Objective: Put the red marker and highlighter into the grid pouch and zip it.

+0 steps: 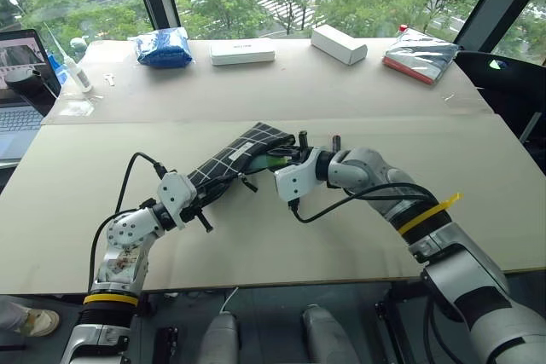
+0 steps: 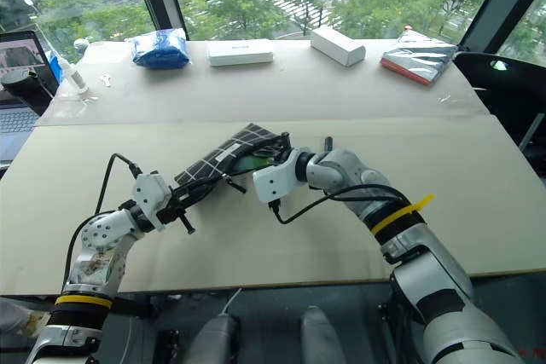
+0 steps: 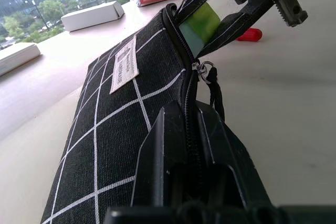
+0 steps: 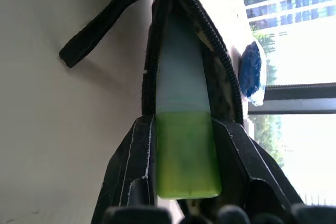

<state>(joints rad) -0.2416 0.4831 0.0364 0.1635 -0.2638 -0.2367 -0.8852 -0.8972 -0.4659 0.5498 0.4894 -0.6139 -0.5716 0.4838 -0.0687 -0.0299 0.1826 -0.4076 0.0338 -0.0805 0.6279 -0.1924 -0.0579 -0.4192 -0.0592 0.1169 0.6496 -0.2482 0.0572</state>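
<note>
Fabric like this gives way easily: we judge the grid pouch [image 1: 239, 162] light, soft and floppy, so it sags wherever nothing supports it. It is lifted off the tabletop [image 1: 341, 100] near the middle, slanting up toward the far edge. Our left gripper [image 3: 190, 145] is clenched on the pouch at the zipper seam, close behind the zipper pull [image 3: 203, 68], which looks like the sensible place to hold, since the stitched edge is the stiffest part.

We judge the highlighter [image 4: 185, 129] light, rigid and smooth-sided, so it could slip if tilted against the zipper teeth. Our right gripper [image 4: 187, 182] grasps it across its green end, with the pale body pointing into the pouch's open mouth and already partly between the two zipper rows. Whatever else the pouch holds we cannot tell, as its inside is dark.

On the tabletop beyond the pouch mouth, a red tip [image 3: 249, 34] shows in the left wrist view, which we take to be the red marker, not yet in the pouch. The zipper stands open.
</note>
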